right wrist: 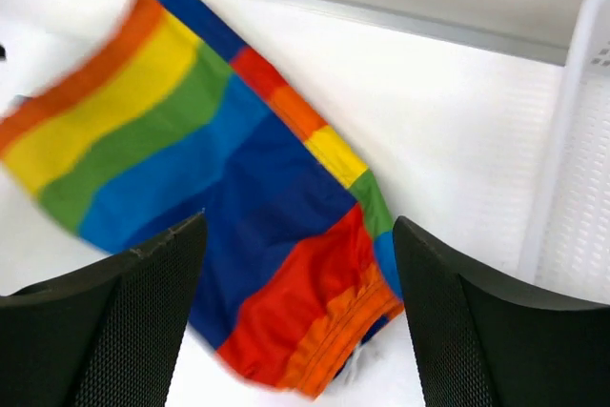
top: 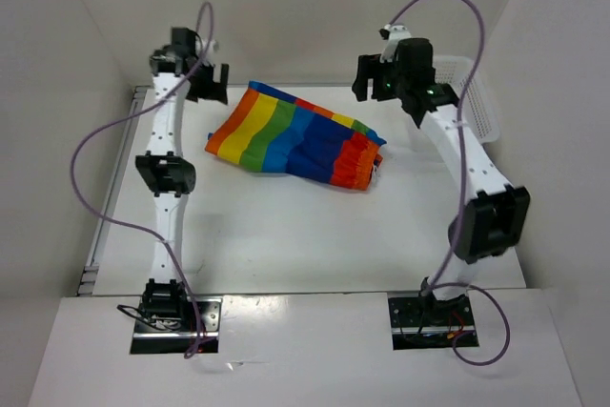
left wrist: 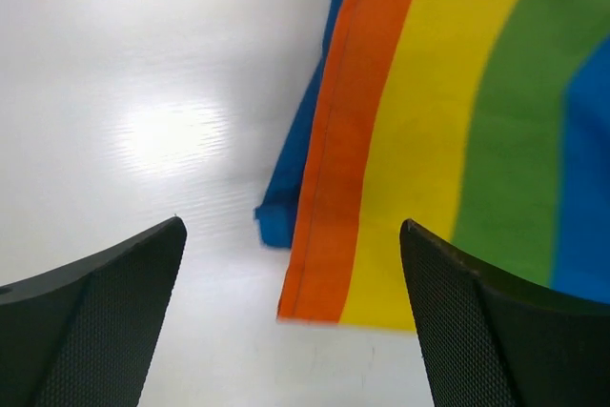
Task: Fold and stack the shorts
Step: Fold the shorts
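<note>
Top external view, starting on the left: my left gripper (top: 208,83) hangs over the far left corner of the table (top: 286,235), at about 10 o'clock from the shorts (top: 295,140), fingers spread wide with nothing in them. In the left wrist view the orange hem sits right under the gap between my fingers.

The shorts lie flat-ish in the far middle of the table. The stripes run from orange on the left through yellow, green and blue to red, and there's a gathered, crinkly edge at the 4 o'clock end.

My right gripper (top: 381,78) hovers at about 2 o'clock from the shorts, also spread and empty. The basket (top: 481,102) sits out at 3 o'clock, just beyond that arm.

My guess on handling: light, soft, floppy cloth, so it'll sag and bunch if I grab the middle. I'd pinch the hemmed corners instead, the left one at 9 o'clock and the right one near the gathered end, where doubled fabric gives more to bite on.
</note>
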You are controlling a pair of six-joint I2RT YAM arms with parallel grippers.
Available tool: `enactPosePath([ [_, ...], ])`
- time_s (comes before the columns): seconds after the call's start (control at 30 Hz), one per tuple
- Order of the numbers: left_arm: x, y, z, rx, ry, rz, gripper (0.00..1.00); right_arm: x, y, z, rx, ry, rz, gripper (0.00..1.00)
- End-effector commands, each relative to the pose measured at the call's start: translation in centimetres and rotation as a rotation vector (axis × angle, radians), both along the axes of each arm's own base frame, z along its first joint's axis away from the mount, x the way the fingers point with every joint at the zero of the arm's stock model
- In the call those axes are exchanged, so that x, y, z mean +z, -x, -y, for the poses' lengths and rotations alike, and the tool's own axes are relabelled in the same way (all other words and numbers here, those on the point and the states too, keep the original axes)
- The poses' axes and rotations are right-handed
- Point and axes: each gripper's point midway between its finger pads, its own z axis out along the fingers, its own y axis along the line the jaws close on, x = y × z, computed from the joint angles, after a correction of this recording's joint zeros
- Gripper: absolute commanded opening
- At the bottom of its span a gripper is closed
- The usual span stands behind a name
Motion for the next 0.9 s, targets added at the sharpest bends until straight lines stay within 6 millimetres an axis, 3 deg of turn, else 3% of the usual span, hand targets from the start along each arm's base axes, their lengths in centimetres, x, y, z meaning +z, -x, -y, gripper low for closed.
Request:
enactPosePath([
  [0.0,20.8,4.6,0.5,-0.071,0.107,0.407,1.00,-0.4,5.4,0.0,-0.003,-0.066,-0.093,0.83],
  [0.03,22.8,5.8,1.3,-0.104,0.135,0.440,1.00,-3.7,7.2,0.2,0.006,-0.054,-0.170,0.85],
  [0.07,26.7,8.9,3.4,-0.152,0.142,0.498,1.00,-3.3,8.4,0.5,0.007,-0.059,-0.149,0.85],
  [0.1,27.0,10.5,4.9,-0.187,0.160,0.471,1.00,-6.9,10.2,0.7,0.012,-0.046,-0.225,0.86],
  [0.17,23.9,15.6,9.1,-0.315,0.275,0.277,1.00,-8.6,11.3,0.9,0.044,-0.026,-0.213,0.88],
  [0.2,22.1,17.2,9.7,-0.333,0.313,0.198,1.00,-11.6,12.4,1.3,0.050,-0.001,-0.262,0.88],
  [0.23,21.8,19.3,10.3,-0.357,0.338,0.176,1.00,-12.6,12.4,1.8,0.032,0.024,-0.259,0.88],
  [0.27,15.7,20.6,9.9,-0.319,0.337,-0.003,1.00,-12.7,11.9,1.7,0.032,0.017,-0.230,0.88],
  [0.3,13.2,20.8,8.5,-0.272,0.327,-0.049,1.00,-13.8,12.0,1.7,0.032,0.020,-0.244,0.88],
  [0.33,12.2,19.9,7.4,-0.246,0.315,-0.004,1.00,-14.1,11.8,1.5,0.042,0.014,-0.246,0.88],
  [0.37,9.9,19.5,5.9,-0.197,0.281,-0.020,1.00,-14.9,11.7,1.2,0.052,0.011,-0.264,0.88],
  [0.4,6.6,19.8,4.8,-0.158,0.261,-0.072,1.00,-14.4,11.0,1.2,0.026,-0.030,-0.270,0.88],
  [0.43,6.7,17.7,4.3,-0.152,0.227,0.020,1.00,-14.5,10.8,1.0,0.003,-0.061,-0.287,0.89],
  [0.47,6.2,16.6,3.8,-0.140,0.200,0.062,1.00,-14.7,10.2,2.0,-0.049,-0.109,-0.306,0.89],
  [0.5,7.2,13.8,2.7,-0.113,0.153,0.194,1.00,-15.4,10.1,2.3,-0.109,-0.183,-0.359,0.89],
  [0.57,5.4,11.5,2.2,-0.099,0.131,0.231,1.00,-16.5,9.8,3.1,-0.173,-0.239,-0.405,0.89],
  [0.67,2.9,10.4,2.5,-0.107,0.147,0.183,1.00,-18.4,10.9,2.2,-0.171,-0.292,-0.477,0.89],
  [0.73,1.6,9.7,1.7,-0.076,0.109,0.172,1.00,-19.2,11.8,1.0,-0.145,-0.364,-0.531,0.88],
  [0.77,-0.1,9.3,0.7,-0.038,0.062,0.145,1.00,-19.4,12.1,0.7,-0.144,-0.385,-0.545,0.88],
  [0.87,-2.0,8.0,0.5,-0.031,0.054,0.119,1.00,-21.0,12.7,0.4,-0.162,-0.415,-0.607,0.88],
])
